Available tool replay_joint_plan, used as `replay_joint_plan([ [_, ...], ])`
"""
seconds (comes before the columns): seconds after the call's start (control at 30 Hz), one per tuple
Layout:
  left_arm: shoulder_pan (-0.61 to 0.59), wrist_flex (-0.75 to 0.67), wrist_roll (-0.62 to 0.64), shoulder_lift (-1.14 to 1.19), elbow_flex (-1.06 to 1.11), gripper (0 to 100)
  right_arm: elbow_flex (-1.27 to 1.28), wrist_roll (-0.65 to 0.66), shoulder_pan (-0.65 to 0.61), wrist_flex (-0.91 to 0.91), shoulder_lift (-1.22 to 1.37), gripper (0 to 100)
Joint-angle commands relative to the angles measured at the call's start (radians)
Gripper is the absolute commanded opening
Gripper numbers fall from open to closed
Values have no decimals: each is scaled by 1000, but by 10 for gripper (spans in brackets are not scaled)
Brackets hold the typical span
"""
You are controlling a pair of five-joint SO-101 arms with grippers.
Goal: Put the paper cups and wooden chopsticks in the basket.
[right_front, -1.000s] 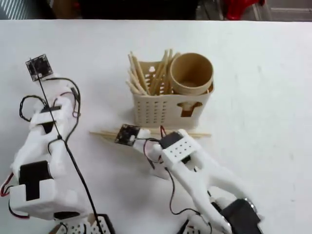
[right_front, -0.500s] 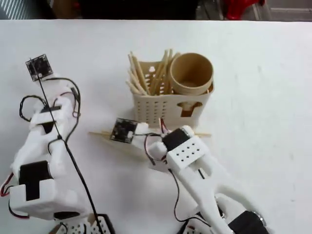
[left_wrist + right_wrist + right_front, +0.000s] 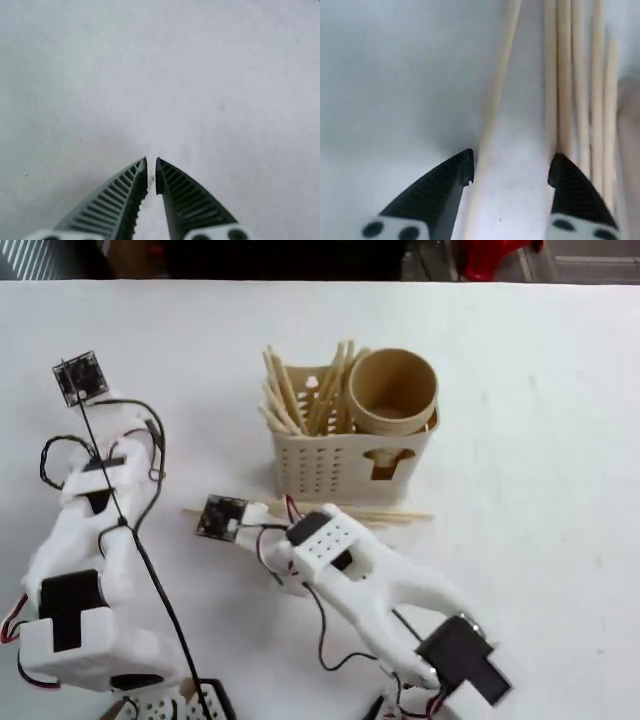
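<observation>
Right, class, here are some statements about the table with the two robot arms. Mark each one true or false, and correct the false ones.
1. A paper cup stands inside the basket. True.
2. Every wooden chopstick is already in the basket. False: several loose chopsticks lie on the table in front of it.
3. The right gripper is open just over the loose chopsticks. True.
4. The left gripper holds a chopstick. False: it is shut on nothing, over bare table.
5. The basket lies tipped on its side. False: it stands upright.
</observation>
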Motion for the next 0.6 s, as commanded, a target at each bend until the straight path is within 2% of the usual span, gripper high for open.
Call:
replay_joint_plan([
  [0.0, 19, -25, -11, -2, -57, 50, -23, -9, -8, -1, 58, 159],
  [0.23, 19, -25, -11, -2, -57, 50, -14, -11, -4, 2, 30, 19],
  [0.4, 19, -25, -11, -2, -57, 50, 2, -48, -4, 30, -19, 17],
  [0.57, 19, -25, -11, -2, -57, 50, 6, -52, 2, 171, -265, 17],
])
